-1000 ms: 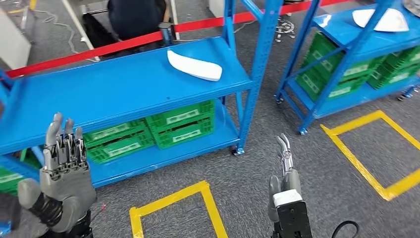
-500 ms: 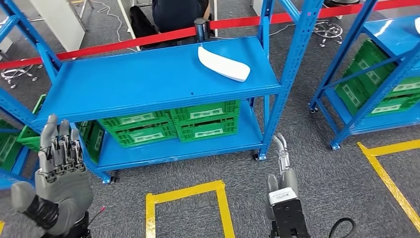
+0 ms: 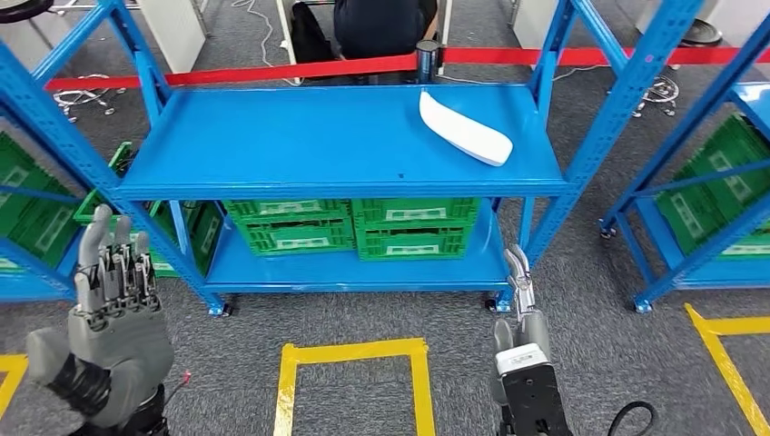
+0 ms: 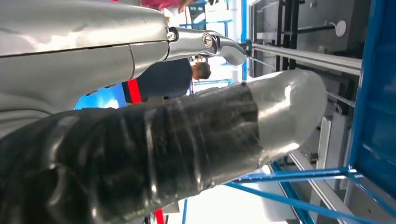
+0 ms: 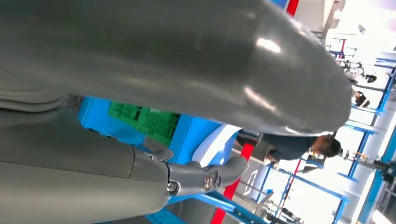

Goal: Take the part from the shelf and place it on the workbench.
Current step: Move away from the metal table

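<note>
- Fingers (image 3: 113, 263) on the left hand (image 3: 109, 341) were spread and pointing up, nothing in them, palm side facing toward the head camera.
- Right hand (image 3: 519, 313) was held edge-on, fingers out straight toward the shelf (image 3: 272, 150), also holding nothing.
- Both hands sat low in the head view, well short of the shelf and not touching anything.
- White part (image 3: 465, 128) lay flat on the top blue deck of the shelf, over on the right end, near the right rear post, angled a bit.
- Green crates (image 3: 354, 224) were lined up on the lower deck, right under the top one.
- Yellow tape square (image 3: 352, 349) was on the grey carpet between the two hands, just in front of the shelf.
- Red barrier tape (image 3: 272, 70) ran behind the shelf, and a person (image 3: 386, 23) in dark clothes was behind that.
- More blue racking with green crates stood off to both sides.
- Right wrist view caught a sliver of the white part (image 5: 212, 140) past the thumb, with the green crates (image 5: 144, 121) beside it.
</note>
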Controlling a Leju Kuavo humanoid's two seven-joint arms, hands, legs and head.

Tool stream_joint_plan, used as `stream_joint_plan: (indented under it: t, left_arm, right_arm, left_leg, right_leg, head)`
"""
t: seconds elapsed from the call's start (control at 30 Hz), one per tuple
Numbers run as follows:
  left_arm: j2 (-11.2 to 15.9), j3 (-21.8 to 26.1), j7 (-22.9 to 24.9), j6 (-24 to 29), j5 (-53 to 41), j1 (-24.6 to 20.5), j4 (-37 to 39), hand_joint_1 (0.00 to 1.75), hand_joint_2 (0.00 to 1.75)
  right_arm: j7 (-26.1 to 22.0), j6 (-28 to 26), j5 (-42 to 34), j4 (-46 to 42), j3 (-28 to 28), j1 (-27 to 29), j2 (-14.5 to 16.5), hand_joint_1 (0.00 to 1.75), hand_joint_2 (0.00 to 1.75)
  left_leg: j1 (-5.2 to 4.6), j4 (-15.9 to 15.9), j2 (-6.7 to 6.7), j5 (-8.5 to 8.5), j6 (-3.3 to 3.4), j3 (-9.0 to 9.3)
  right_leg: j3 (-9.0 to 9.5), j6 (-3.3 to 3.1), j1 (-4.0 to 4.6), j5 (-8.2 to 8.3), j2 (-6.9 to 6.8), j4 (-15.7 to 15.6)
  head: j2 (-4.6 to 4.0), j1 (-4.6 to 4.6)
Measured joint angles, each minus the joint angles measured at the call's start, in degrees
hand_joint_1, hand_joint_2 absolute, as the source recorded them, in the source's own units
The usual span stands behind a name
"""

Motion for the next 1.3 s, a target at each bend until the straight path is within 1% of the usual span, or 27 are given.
stream_joint_plan:
  t: [0.03,0.1,0.17,0.27,0.33,0.37,0.43,0.47,0.5,0.53,0.57,0.63,0.67,0.7,0.73,0.8,0.83,0.87,0.93,0.97,1.0,1.03,1.07,1.13,1.17,1.23,1.3]
  left_arm:
    - [0.00,-0.01,0.01,0.00,0.01,0.01,0.07,0.00,0.00]
    - [0.01,0.00,0.01,0.01,0.02,0.02,0.18,0.00,0.00]
    - [0.02,0.01,0.02,0.02,0.02,-0.03,0.22,0.00,0.00]
    - [0.02,-0.02,0.04,0.01,0.02,-0.11,0.25,0.00,0.00]
    - [0.02,-0.02,0.03,0.02,0.03,-0.20,0.25,0.00,0.00]
    - [0.02,-0.01,0.02,0.01,0.04,-0.25,0.25,0.00,0.00]
    - [0.02,-0.03,0.01,-0.05,0.18,-0.33,0.32,0.00,0.00]
    - [0.02,-0.05,0.01,-0.09,0.28,-0.33,0.39,0.00,0.00]
    - [0.02,-0.07,0.01,-0.12,0.43,-0.33,0.48,0.00,0.00]
    - [0.01,-0.08,0.01,-0.13,0.58,-0.34,0.54,0.00,0.00]
    - [0.01,-0.08,0.01,-0.14,0.69,-0.37,0.57,0.00,0.00]
    - [0.00,-0.08,-0.01,-0.28,0.87,-0.50,0.55,0.00,0.00]
    - [-0.01,-0.08,-0.03,-0.41,0.95,-0.55,0.54,0.00,0.00]
    - [-0.03,-0.08,-0.04,-0.53,1.01,-0.52,0.54,0.00,0.00]
    - [-0.10,-0.08,-0.04,-0.63,1.09,-0.40,0.56,0.00,0.00]
    - [-0.38,-0.10,-0.02,-0.64,1.22,-0.06,0.62,0.00,0.00]
    - [-0.59,-0.11,0.00,-0.62,1.34,0.08,0.67,0.00,0.00]
    - [-0.79,-0.11,0.03,-0.60,1.51,0.19,0.74,0.00,0.00]
    - [-1.09,-0.12,0.11,-0.56,1.86,0.41,1.01,0.00,0.00]
    - [-1.19,-0.12,0.15,-0.54,2.01,0.51,1.20,0.00,0.00]
    - [-1.26,-0.12,0.19,-0.52,2.15,0.57,1.38,0.00,0.00]
    - [-1.33,-0.12,0.23,-0.50,2.30,0.60,1.56,0.00,0.00]
    - [-1.41,-0.12,0.31,-0.48,2.51,0.61,1.73,0.00,0.00]
    - [-1.51,-0.11,0.59,-0.34,2.94,0.61,2.00,0.00,0.00]
    - [-1.55,-0.11,0.79,-0.23,3.16,0.60,2.11,0.00,0.00]
    - [-1.63,-0.11,1.10,-0.02,3.40,0.50,2.21,0.00,0.00]
    - [-1.70,-0.11,1.33,0.11,3.60,0.42,2.27,0.00,0.00]
  right_arm:
    - [0.06,0.00,0.03,0.01,0.01,-0.01,-0.05,0.00,0.00]
    - [0.18,0.00,0.09,-0.01,0.01,-0.05,-0.13,0.00,0.00]
    - [0.27,0.00,0.14,-0.03,0.01,-0.11,-0.19,0.00,0.00]
    - [0.32,0.01,0.19,-0.03,0.02,-0.09,-0.25,0.00,0.00]
    - [0.33,0.02,0.25,-0.04,0.02,-0.12,-0.27,0.00,0.00]
    - [0.33,0.02,0.31,-0.07,0.02,-0.14,-0.28,0.00,0.00]
    - [0.31,0.01,0.42,-0.11,0.01,-0.13,-0.34,0.00,0.00]
    - [0.27,0.01,0.45,-0.13,0.01,-0.13,-0.38,0.00,0.00]
    - [0.23,0.02,0.40,-0.14,0.01,-0.12,-0.40,0.00,0.00]
    - [0.19,0.02,0.32,-0.15,0.01,-0.14,-0.42,0.00,0.00]
    - [0.15,0.02,0.24,-0.17,0.01,-0.17,-0.43,0.00,0.00]
    - [0.16,0.02,0.10,-0.20,0.02,-0.26,-0.44,0.00,0.00]
    - [0.19,0.02,0.09,-0.20,0.02,-0.30,-0.45,0.00,0.00]
    - [0.23,0.02,0.08,-0.20,0.04,-0.32,-0.47,0.00,0.00]
    - [0.28,0.02,0.06,-0.20,0.05,-0.33,-0.49,0.00,0.00]
    - [0.40,0.02,0.08,-0.28,0.08,-0.29,-0.53,0.00,0.00]
    - [0.48,0.01,0.13,-0.36,0.08,-0.30,-0.60,0.00,0.00]
    - [0.61,0.01,0.19,-0.44,0.09,-0.28,-0.68,0.00,0.00]
    - [0.90,-0.01,0.36,-0.51,0.10,-0.15,-0.90,0.00,0.00]
    - [1.01,-0.01,0.46,-0.51,0.10,-0.03,-0.99,0.00,0.44]
    - [1.07,-0.02,0.57,-0.51,0.11,0.11,-1.11,0.00,0.87]
    - [1.08,-0.02,0.66,-0.51,0.13,0.20,-1.21,0.00,1.31]
    - [0.97,-0.02,0.59,-0.52,0.16,0.26,-1.30,0.00,1.75]
    - [0.21,-0.02,-0.16,-0.55,0.26,0.30,-1.40,0.00,1.75]
    - [-0.58,-0.02,-0.93,-0.60,0.32,0.32,-1.42,0.00,1.75]
    - [-2.51,-0.01,-2.58,-0.69,0.39,0.39,-1.43,0.00,1.75]
    - [-3.75,-0.01,-3.64,-0.70,0.40,0.44,-1.45,0.00,1.75]
  left_leg:
    - [0.09,0.26,-0.33,-0.24,-0.21,0.12]
    - [0.22,1.07,-0.86,-1.02,-0.84,0.23]
    - [0.12,2.08,-1.24,-2.02,-1.26,-0.44]
    - [0.02,2.92,-1.41,-2.79,-1.40,-1.15]
    - [0.30,6.28,-1.35,-4.73,-2.41,-2.50]
    - [0.64,9.65,-1.24,-6.43,-3.09,-4.12]
    - [1.57,18.18,-0.96,-9.80,-4.17,-8.75]
    - [1.90,21.23,-0.88,-10.48,-4.35,-10.69]
    - [2.06,22.28,-0.85,-10.04,-4.25,-11.71]
    - [2.05,20.93,-0.84,-8.51,-3.87,-11.54]
    - [1.87,17.45,-0.84,-6.21,-3.17,-10.26]
    - [0.77,8.34,-0.72,-1.87,-1.34,-6.24]
    - [0.13,5.04,-0.79,-0.71,-0.64,-4.74]
    - [-0.38,3.14,-0.83,-0.26,-0.25,-3.87]
    - [-0.65,2.46,-0.97,-0.25,-0.22,-3.60]
    - [-0.26,1.55,-1.00,0.19,-0.46,-2.65]
    - [-0.05,1.07,-0.98,0.55,-0.51,-2.13]
    - [0.15,0.64,-0.93,0.91,-0.54,-1.62]
    - [0.14,0.53,-0.89,1.08,-0.34,-1.54]
    - [0.10,0.57,-0.89,1.03,-0.30,-1.52]
    - [0.06,0.64,-0.93,0.95,-0.29,-1.47]
    - [0.05,0.78,-0.98,0.80,-0.33,-1.41]
    - [0.07,1.04,-1.03,0.58,-0.45,-1.35]
    - [-0.03,2.00,-1.10,-0.19,-0.89,-1.62]
    - [-0.14,2.46,-1.16,-0.66,-1.01,-1.99]
    - [-0.40,3.03,-1.25,-1.36,-1.06,-2.70]
    - [-0.38,3.66,-1.30,-1.90,-1.36,-2.90]
  right_leg:
    - [0.67,0.17,-0.04,1.72,0.00,-2.05]
    - [4.35,0.52,-0.24,6.15,0.13,-10.66]
    - [7.66,0.13,-0.52,7.98,0.50,-17.13]
    - [8.57,-0.99,-0.78,7.68,0.75,-18.22]
    - [8.64,-1.30,-1.06,7.59,0.71,-18.09]
    - [8.67,-1.41,-1.12,7.57,0.70,-18.08]
    - [8.67,-1.49,-1.16,7.52,0.69,-18.10]
    - [8.69,-1.48,-1.15,7.46,0.69,-18.09]
    - [8.77,-1.47,-1.08,7.38,0.69,-18.10]
    - [8.93,-1.47,-0.96,7.31,0.69,-18.14]
    - [9.16,-1.51,-0.81,7.27,0.71,-18.28]
    - [9.73,-1.53,-0.61,7.27,0.74,-18.82]
    - [9.91,-1.47,-0.53,7.26,0.77,-19.06]
    - [10.01,-1.39,-0.45,7.22,0.80,-19.21]
    - [10.04,-1.26,-0.30,7.16,0.83,-19.30]
    - [9.67,-0.99,-0.01,6.64,0.79,-18.88]
    - [8.92,-0.84,0.10,5.67,0.77,-17.41]
    - [7.52,-0.71,0.17,4.12,0.75,-14.54]
    - [3.46,-0.54,0.13,0.42,0.75,-6.13]
    - [1.61,-0.45,0.12,-0.59,0.75,-2.61]
    - [0.59,-0.34,0.12,-0.49,0.74,-0.99]
    - [0.63,-0.24,0.12,0.73,0.74,-1.69]
    - [1.71,-0.15,0.10,2.77,0.74,-4.56]
    - [5.31,0.02,-0.10,6.59,0.76,-12.83]
    - [6.84,-0.18,-0.24,7.57,0.79,-15.85]
    - [8.25,-0.77,-0.42,7.88,0.85,-18.24]
    - [8.24,-1.25,-0.72,7.87,0.87,-18.09]
  head:
    - [0.00,0.20]
    - [0.00,0.71]
    - [0.00,1.21]
    - [0.00,1.15]
    - [0.00,0.82]
    - [0.00,0.51]
    - [0.00,-0.35]
    - [0.00,-0.61]
    - [0.00,-0.89]
    - [0.00,-1.19]
    - [0.00,-1.49]
    - [0.00,-1.76]
    - [0.00,-1.85]
    - [0.00,-1.88]
    - [0.00,-1.88]
    - [0.00,-1.86]
    - [0.00,-1.65]
    - [0.00,-1.34]
    - [0.00,-0.51]
    - [0.00,-0.17]
    - [0.00,0.03]
    - [0.00,0.21]
    - [0.00,0.43]
    - [0.00,1.03]
    - [0.00,1.34]
    - [0.00,1.38]
    - [0.00,1.17]
